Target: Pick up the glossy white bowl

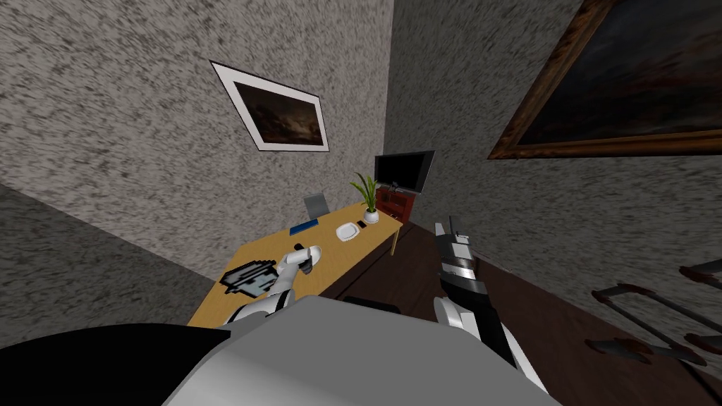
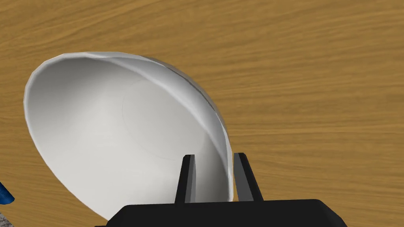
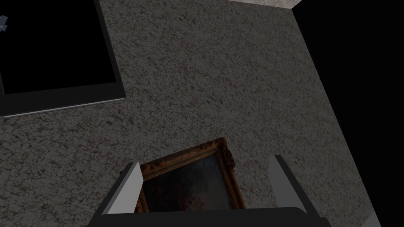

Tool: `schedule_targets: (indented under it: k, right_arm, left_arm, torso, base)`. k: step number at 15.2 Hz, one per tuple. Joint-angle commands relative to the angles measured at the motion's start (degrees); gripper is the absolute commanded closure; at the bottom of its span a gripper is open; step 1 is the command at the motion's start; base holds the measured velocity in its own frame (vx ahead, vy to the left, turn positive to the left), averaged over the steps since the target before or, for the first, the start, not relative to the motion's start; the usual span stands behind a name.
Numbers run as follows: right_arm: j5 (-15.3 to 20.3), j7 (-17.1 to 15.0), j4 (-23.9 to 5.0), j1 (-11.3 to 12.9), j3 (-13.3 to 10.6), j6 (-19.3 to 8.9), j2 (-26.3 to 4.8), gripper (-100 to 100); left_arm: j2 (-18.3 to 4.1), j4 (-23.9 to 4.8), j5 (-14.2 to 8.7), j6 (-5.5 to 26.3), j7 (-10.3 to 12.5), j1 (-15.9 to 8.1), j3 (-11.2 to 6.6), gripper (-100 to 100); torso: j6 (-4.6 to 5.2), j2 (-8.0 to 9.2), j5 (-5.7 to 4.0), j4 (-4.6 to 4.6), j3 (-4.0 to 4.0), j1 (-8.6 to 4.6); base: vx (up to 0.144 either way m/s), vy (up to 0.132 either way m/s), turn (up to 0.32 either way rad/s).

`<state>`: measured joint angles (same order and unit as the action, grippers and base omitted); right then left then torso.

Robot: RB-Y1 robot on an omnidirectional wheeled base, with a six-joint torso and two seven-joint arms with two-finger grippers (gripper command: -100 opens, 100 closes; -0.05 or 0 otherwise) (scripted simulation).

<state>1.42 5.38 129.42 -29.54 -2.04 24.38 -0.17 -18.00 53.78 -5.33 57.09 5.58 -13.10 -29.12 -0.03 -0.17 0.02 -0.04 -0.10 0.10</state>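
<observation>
A glossy white bowl (image 2: 118,130) hangs tilted over the wooden table (image 2: 307,79), its rim pinched between the two fingers of my left gripper (image 2: 215,173), which is shut on it. In the head view the bowl (image 1: 311,255) and my left gripper (image 1: 304,262) are over the middle of the table (image 1: 338,264). My right gripper (image 1: 444,227) is raised to the right of the table, beyond its edge, and its fingers (image 3: 126,189) stand wide apart and hold nothing.
On the table lie a dark patterned item (image 1: 248,277) near me, a blue flat object (image 1: 304,226), a white plate (image 1: 345,231), a small dark object (image 1: 362,224) and a potted plant (image 1: 369,201). Behind stand a chair (image 1: 317,204), a red cabinet (image 1: 393,204) and a screen (image 1: 403,170).
</observation>
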Motion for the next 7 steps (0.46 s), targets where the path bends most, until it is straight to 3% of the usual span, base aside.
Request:
schedule_targets:
  k: [1, 3, 4, 6, 7]
  right_arm:
    - [0.0, 0.0, 0.0, 0.0, 0.0, 0.0, 0.0, 0]
    - [0.0, 0.0, 0.0, 0.0, 0.0, 0.0, 0.0, 0]
    - [0.0, 0.0, 0.0, 0.0, 0.0, 0.0, 0.0, 0]
    - [0.0, 0.0, 0.0, 0.01, 0.0, 0.0, 0.0, 0]
    - [0.0, 0.0, 0.0, 0.01, -0.01, 0.0, 0.0, 0]
  left_arm:
    - [0.0, 0.0, 0.0, 0.0, 0.0, 0.0, 0.0, 100]
    - [0.0, -0.02, 0.01, 0.06, -0.02, 0.02, 0.01, 100]
    - [-0.07, 1.78, 0.04, 1.81, -0.04, 0.08, -0.34, 100]
    - [-0.35, 2.8, 0.02, 3.25, -0.17, -0.14, -0.7, 100]
    - [-0.23, 1.95, 0.05, 2.18, -0.06, -0.14, -0.44, 100]
  torso:
    - [0.0, 0.0, 0.0, 0.0, 0.0, 0.0]
    - [0.0, 0.03, 0.01, 0.02, 0.03, 0.0]
    - [0.0, 0.05, 0.0, 0.03, 0.04, -0.01]
    - [0.01, 0.18, -0.05, 0.09, 0.13, -0.12]
    - [0.01, 0.25, -0.07, 0.11, 0.17, -0.17]
  base:
    - [0.0, 0.0, 0.0]
    - [0.0, 0.0, 0.0]
    - [-0.019, -0.015, -0.026]
    - [-0.046, -0.03, -0.032]
    - [-0.031, -0.02, -0.011]
